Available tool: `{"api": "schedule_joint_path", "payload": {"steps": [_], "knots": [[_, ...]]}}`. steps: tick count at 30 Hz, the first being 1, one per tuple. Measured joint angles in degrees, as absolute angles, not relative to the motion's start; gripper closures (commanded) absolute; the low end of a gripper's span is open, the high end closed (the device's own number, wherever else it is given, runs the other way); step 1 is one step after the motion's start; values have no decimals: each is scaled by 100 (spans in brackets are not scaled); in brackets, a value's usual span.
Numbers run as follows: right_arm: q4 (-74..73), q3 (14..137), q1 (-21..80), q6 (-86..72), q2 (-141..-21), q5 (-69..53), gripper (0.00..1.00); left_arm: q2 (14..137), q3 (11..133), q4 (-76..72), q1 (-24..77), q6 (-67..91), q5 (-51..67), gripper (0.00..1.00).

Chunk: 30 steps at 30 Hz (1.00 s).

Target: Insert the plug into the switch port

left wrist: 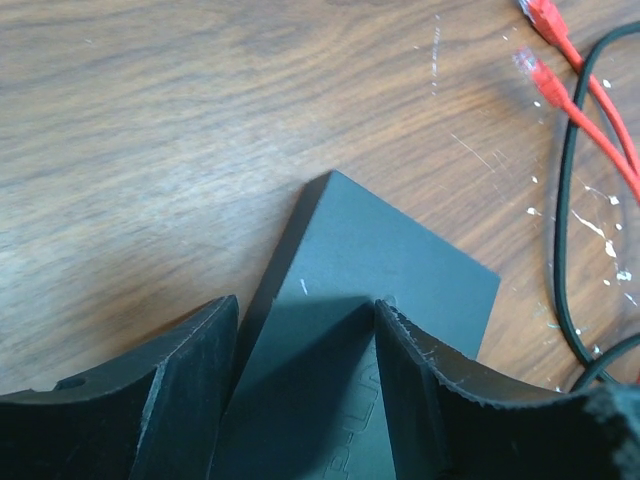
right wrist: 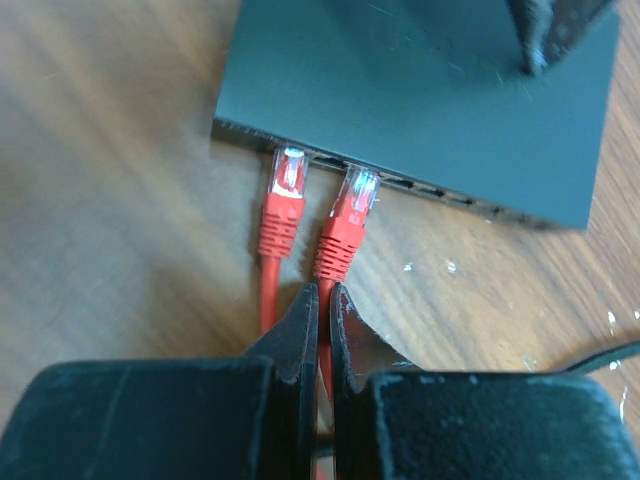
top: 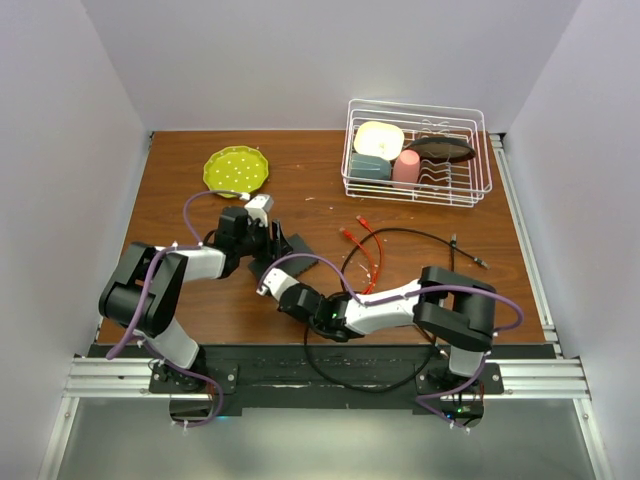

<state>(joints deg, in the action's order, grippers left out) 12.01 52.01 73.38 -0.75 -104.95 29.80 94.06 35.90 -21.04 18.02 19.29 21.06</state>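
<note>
The flat black switch [right wrist: 420,90] lies on the wooden table, its row of ports [right wrist: 430,188] facing my right gripper. My right gripper [right wrist: 325,290] is shut on a red cable just behind its red plug [right wrist: 350,215], whose clear tip is at the port row. A second red plug [right wrist: 285,190] lies beside it, tip also at a port. My left gripper [left wrist: 305,305] is open over the switch [left wrist: 390,270]: one finger [left wrist: 400,340] rests on its top, the other [left wrist: 200,350] beside its edge. From above, the switch [top: 290,247] sits between both grippers.
Loose red cables [top: 365,250] and a black cable [top: 420,240] lie right of the switch. A round yellow-green plate [top: 236,170] sits at the back left. A white wire dish rack [top: 480,185] with cups and bowls stands at the back right.
</note>
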Motion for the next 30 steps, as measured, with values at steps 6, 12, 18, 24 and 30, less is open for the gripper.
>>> {"api": "schedule_joint_path", "payload": {"steps": [6,12,18,24,30], "knots": [[1260,5087,7229,150,-10243,2165,100,9415,3590,-2088,1822,1933,2287,39],[1313,5024,7081,134,-10200,1863,100,9428,3590,-2093,1831,1931,2379,41],[1201,5111,7105,-314,-10320,2314,100,9430,3590,-2075,1831,1931,2379,45],[1061,5251,7175,-810,-10466,2755,100,9428,3590,-2062,1831,1992,2379,47],[963,5275,7201,-1267,-10471,2995,100,9400,3566,-2027,1846,2106,2320,48]]}}
